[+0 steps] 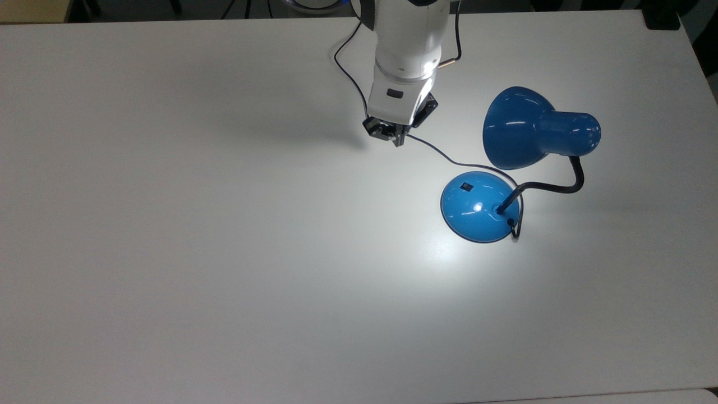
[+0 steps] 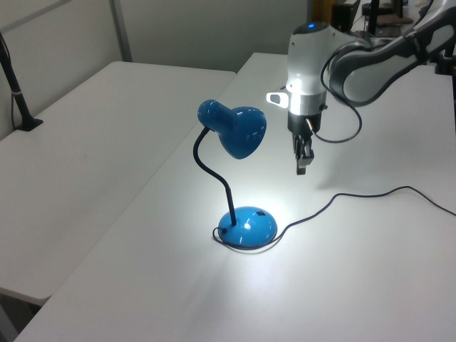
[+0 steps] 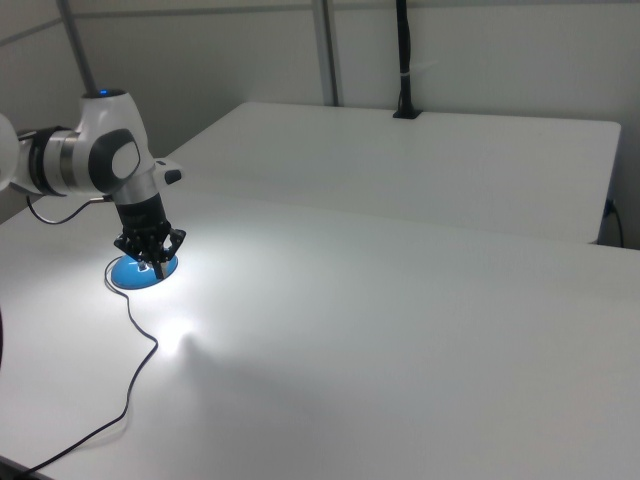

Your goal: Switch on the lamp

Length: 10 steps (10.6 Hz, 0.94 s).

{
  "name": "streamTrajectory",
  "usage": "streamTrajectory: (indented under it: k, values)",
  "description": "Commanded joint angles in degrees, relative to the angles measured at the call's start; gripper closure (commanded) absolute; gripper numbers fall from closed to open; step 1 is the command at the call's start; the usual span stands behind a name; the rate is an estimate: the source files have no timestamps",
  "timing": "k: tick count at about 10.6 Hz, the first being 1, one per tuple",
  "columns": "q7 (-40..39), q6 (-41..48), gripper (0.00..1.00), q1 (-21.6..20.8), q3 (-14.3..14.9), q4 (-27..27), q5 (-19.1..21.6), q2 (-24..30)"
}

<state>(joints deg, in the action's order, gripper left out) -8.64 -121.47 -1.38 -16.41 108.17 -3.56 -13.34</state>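
Lamp [image 1: 521, 151], glossy blue with a domed base, shines on the white table [image 1: 168, 224], well clear of my empty, near-closed pincer [image 1: 392, 134]. Switching looks done; next I'd just retreat.

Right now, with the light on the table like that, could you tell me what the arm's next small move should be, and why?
Probably none beyond lifting a little further clear. The lamp casts a bright pool on the table by its base, so it looks lit, and the switch is uncovered. The hand hangs above the cord, apart from the lamp, holding nothing.
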Motion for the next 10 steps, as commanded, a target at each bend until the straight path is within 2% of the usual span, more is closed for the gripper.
streamTrajectory:
  k: [1, 3, 6, 8, 10]
  values:
    - [6.0, 10.9, 0.98, 4.0, 0.0, -1.7, -0.7, 7.1]
    - [8.1, 19.3, 0.95, 6.4, 0.1, -7.9, -0.9, 7.6]
    - [14.4, 25.3, 0.95, 7.9, 0.2, -15.0, -4.2, 7.6]
    - [15.2, 27.3, 0.93, 9.0, 0.3, -17.7, -3.6, 8.6]
    - [16.3, 27.4, 0.93, 7.4, 4.6, -17.8, -3.2, 10.9]
